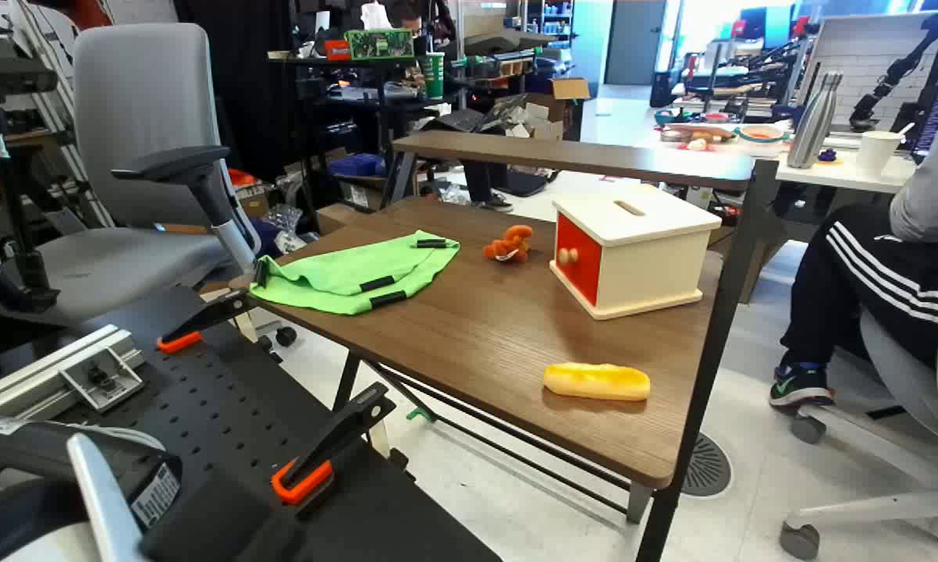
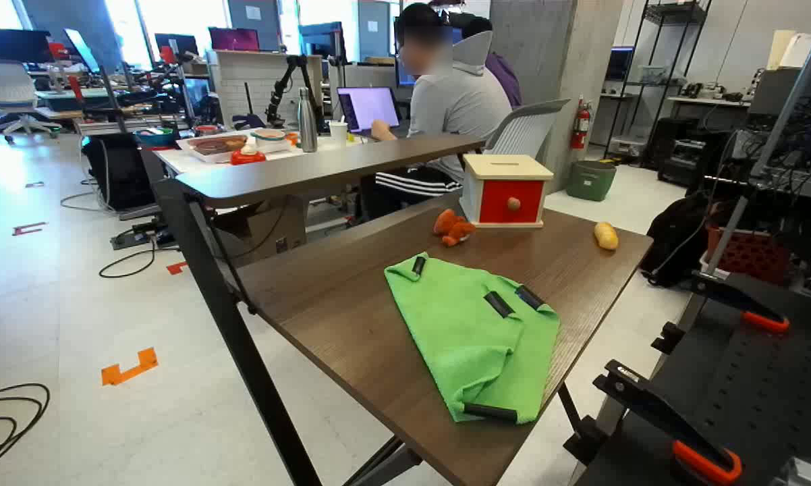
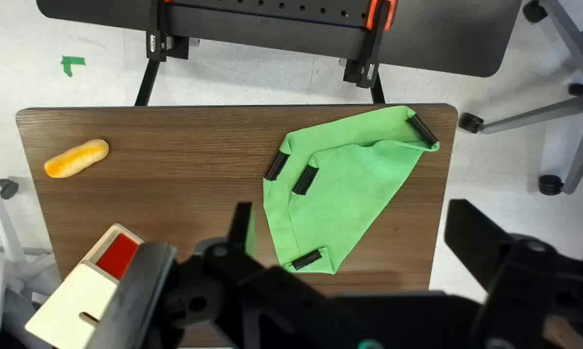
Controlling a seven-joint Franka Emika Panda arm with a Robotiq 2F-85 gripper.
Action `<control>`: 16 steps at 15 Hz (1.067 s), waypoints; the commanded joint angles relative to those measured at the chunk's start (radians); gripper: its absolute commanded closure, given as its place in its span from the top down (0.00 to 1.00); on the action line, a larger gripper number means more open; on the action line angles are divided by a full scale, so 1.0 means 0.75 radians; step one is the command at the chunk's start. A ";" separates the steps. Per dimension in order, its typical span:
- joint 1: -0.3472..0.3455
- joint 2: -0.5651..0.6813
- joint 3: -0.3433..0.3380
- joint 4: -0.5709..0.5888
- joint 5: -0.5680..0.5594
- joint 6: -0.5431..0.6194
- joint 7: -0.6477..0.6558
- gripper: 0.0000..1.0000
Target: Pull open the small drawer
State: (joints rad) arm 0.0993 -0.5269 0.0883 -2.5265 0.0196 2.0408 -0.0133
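Brown tabletop, your gripper spread wide: pulling the drawer crooked could drag the box from its far corner.

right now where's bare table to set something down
A bare patch of table lies between the green cloth, yellow roll and small drawer; another between cloth and raised shelf. Crowded: around the orange object, close to the white box.

In the wrist view, the pincer hides part of the white box and small drawer; the bottom edge crops box and pincer alike. In an exterior view, a seated person has a blurred face; in an exterior view, a label is too small to read.
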 commanded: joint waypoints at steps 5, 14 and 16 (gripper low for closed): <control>0.003 0.000 -0.002 0.005 -0.002 -0.003 0.002 1.00; -0.096 0.147 0.066 -0.069 -0.108 0.567 0.274 1.00; -0.151 0.233 0.080 -0.065 -0.164 0.714 0.359 1.00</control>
State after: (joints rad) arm 0.0504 -0.4443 0.1181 -2.5852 -0.0400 2.4280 0.1634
